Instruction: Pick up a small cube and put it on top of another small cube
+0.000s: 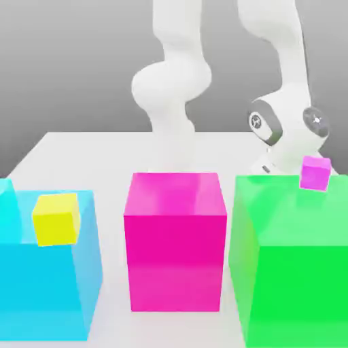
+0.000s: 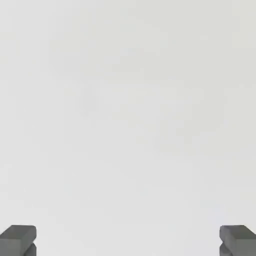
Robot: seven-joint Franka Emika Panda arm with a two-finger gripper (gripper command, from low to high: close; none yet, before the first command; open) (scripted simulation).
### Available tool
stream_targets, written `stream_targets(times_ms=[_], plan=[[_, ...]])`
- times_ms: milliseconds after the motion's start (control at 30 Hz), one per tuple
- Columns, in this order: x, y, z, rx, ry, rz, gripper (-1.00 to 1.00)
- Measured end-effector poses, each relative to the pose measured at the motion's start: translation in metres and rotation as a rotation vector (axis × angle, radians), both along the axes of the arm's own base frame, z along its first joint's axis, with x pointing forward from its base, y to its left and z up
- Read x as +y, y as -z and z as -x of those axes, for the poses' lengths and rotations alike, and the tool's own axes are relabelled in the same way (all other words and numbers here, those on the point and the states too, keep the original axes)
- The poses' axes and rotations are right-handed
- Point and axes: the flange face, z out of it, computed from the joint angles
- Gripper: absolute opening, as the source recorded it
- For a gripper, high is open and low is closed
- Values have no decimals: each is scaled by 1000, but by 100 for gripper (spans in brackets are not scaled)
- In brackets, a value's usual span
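Observation:
A small yellow cube (image 1: pixel 56 218) rests on top of the large cyan block (image 1: pixel 41 285) at the exterior view's left. A small magenta cube (image 1: pixel 316 172) sits near the back edge of the large green block (image 1: pixel 292 265) at the exterior view's right. The arm's white wrist (image 1: pixel 289 129) hangs just behind the green block, close to the magenta cube. In the hand view my gripper (image 2: pixel 128 242) is open: its grey fingertips (image 2: pixel 19 239) stand far apart with nothing between them, over bare white table.
A large magenta block (image 1: pixel 175 238) stands in the middle, between the cyan and green blocks. The white table (image 1: pixel 102 153) stretches behind all three blocks, where the arm's base column (image 1: pixel 170 88) rises.

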Motion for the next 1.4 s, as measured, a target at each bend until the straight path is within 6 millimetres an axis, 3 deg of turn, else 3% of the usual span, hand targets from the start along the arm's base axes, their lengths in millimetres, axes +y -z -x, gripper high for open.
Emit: stream_targets(times_ms=[433,567,933,967,1200,1400], plan=[[-11,-35,-82,-385,569,-24,0],[-12,-46,-92,-466,717,-57,0],[-9,9,-91,-483,739,-65,0],[-10,15,-90,-481,738,-65,-100],[-10,16,-90,-482,738,-67,-100],[-7,-16,-93,-487,740,-67,-100]])
